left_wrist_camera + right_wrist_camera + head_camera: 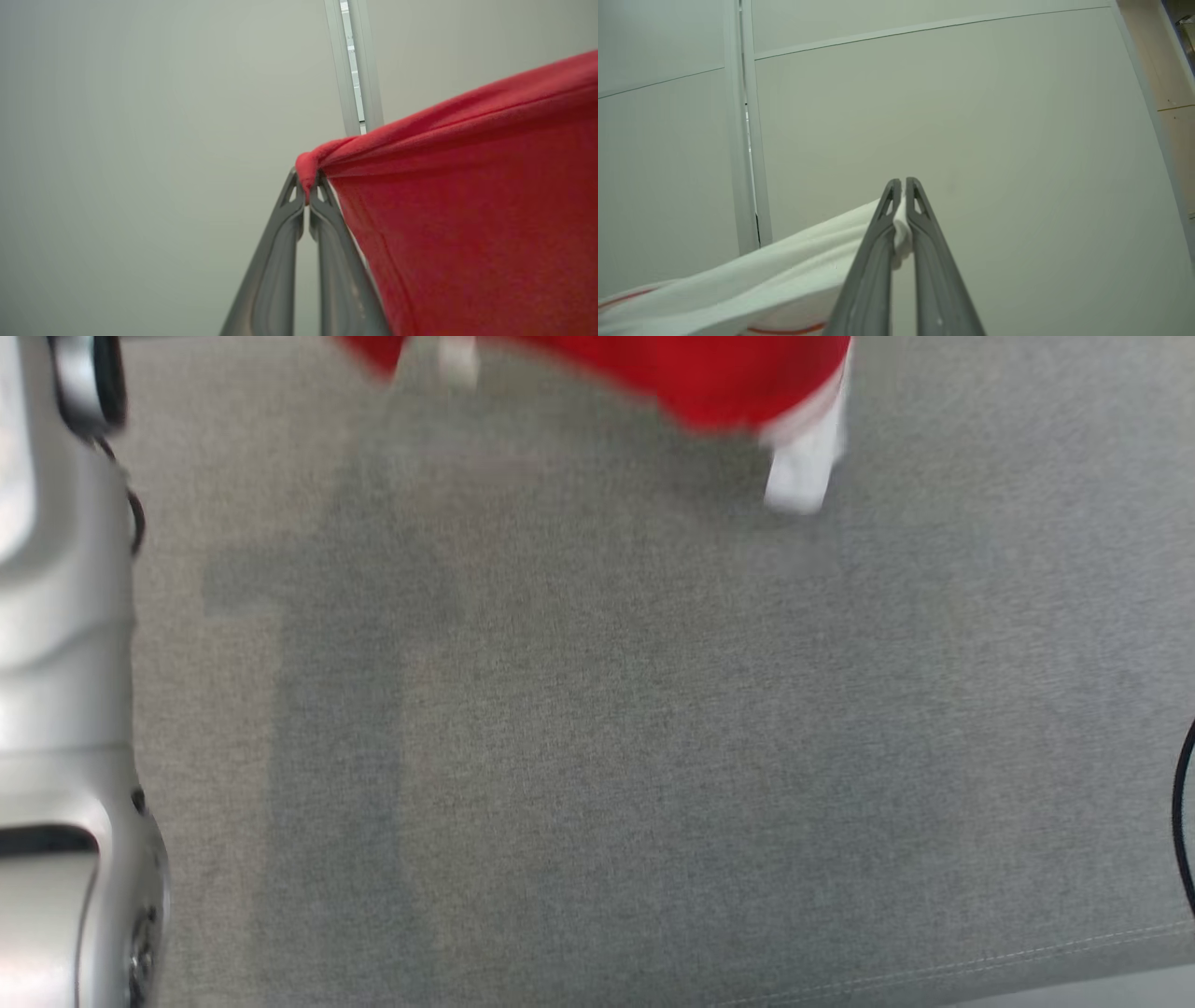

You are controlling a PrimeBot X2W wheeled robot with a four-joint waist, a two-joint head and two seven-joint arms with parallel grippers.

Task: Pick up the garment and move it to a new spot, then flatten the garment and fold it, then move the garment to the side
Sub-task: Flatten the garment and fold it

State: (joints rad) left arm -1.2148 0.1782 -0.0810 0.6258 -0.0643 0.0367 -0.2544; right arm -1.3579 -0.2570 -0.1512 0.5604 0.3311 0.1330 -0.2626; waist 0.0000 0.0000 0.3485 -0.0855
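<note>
Left gripper [307,181] and right gripper [902,183] pinch the garment [467,210], apparently held aloft.

Diffuse, even light is recorded in all views. Soft highlights are seen on the arm [56,663]. The head view is smeared by motion blur, most heavily at the garment [709,373]; broad, soft-edged shadows [336,756] are cast on the grey surface [794,756]. In the wrist views the near fingers [280,261] are rendered soft, and the wall seams [924,30] are bowed by wide-angle distortion.
</note>
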